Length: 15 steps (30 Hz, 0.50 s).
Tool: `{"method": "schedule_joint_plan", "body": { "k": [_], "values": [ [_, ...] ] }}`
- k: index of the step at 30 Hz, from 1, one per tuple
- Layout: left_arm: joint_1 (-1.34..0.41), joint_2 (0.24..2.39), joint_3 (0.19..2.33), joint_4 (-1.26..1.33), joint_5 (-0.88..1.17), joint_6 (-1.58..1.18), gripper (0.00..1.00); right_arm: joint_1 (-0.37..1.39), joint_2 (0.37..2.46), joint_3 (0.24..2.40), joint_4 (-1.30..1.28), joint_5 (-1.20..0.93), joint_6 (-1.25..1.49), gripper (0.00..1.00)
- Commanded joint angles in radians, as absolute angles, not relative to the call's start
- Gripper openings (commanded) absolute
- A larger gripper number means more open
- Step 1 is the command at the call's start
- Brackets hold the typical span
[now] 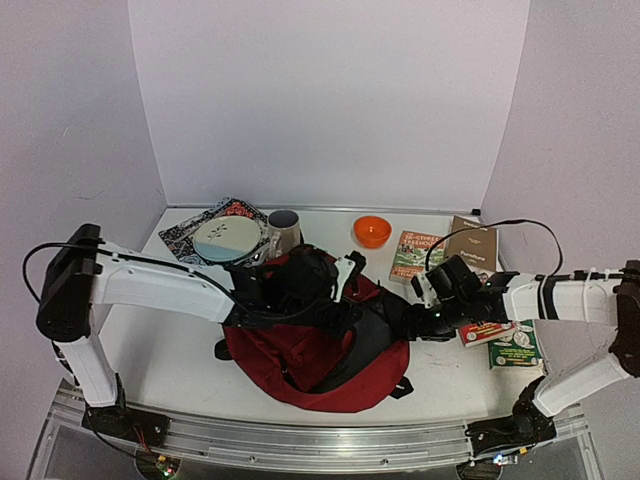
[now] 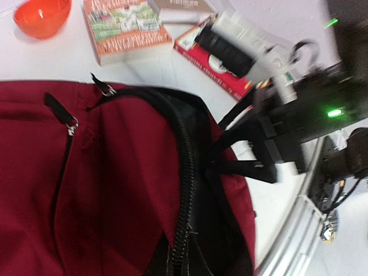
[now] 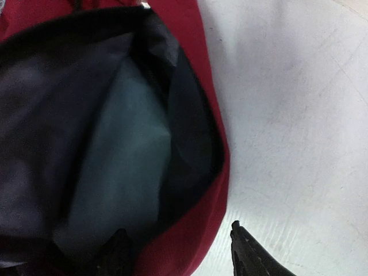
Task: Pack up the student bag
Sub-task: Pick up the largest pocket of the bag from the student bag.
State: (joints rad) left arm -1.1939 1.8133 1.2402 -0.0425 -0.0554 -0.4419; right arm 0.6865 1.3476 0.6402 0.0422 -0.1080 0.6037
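The student bag (image 1: pixel 320 350) is lying in the middle of the table (image 1: pixel 170 350), toward the near edge, its main zip gaping and grey lining showing. The left gripper (image 1: pixel 258 276) is pressing its fingers together at the bag's far-left rim, though whether fabric is caught between them I cannot tell. The right gripper (image 3: pixel 183 248) is standing spread astride the right rim, one finger inside the opening, the other outside over bare table. An orange bowl (image 1: pixel 372 231) and books (image 1: pixel 415 252) are sitting along the far edge.
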Motion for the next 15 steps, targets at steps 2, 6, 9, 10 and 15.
{"method": "schedule_joint_plan", "body": {
  "k": [2, 6, 9, 10, 15],
  "values": [
    [-1.187, 1.585, 1.218, -0.125, -0.058, -0.450, 0.00, 0.681, 1.465, 0.761, -0.057, 0.059, 0.515, 0.50],
    [-1.185, 1.487, 1.171, -0.147, -0.025, -0.504, 0.00, 0.646, 1.564, 0.865, -0.086, 0.100, 0.434, 0.46],
    [-1.175, 1.429, 1.143, -0.165, -0.040, -0.529, 0.00, 0.612, 1.631, 0.942, -0.098, 0.118, 0.357, 0.45],
    [-1.167, 1.416, 1.135, -0.171, -0.041, -0.536, 0.00, 0.601, 1.653, 0.965, -0.102, 0.122, 0.333, 0.45],
    [-1.104, 1.377, 1.105, -0.180, 0.027, -0.571, 0.00, 0.549, 1.755, 1.071, -0.123, 0.152, 0.240, 0.45]
  ]
}}
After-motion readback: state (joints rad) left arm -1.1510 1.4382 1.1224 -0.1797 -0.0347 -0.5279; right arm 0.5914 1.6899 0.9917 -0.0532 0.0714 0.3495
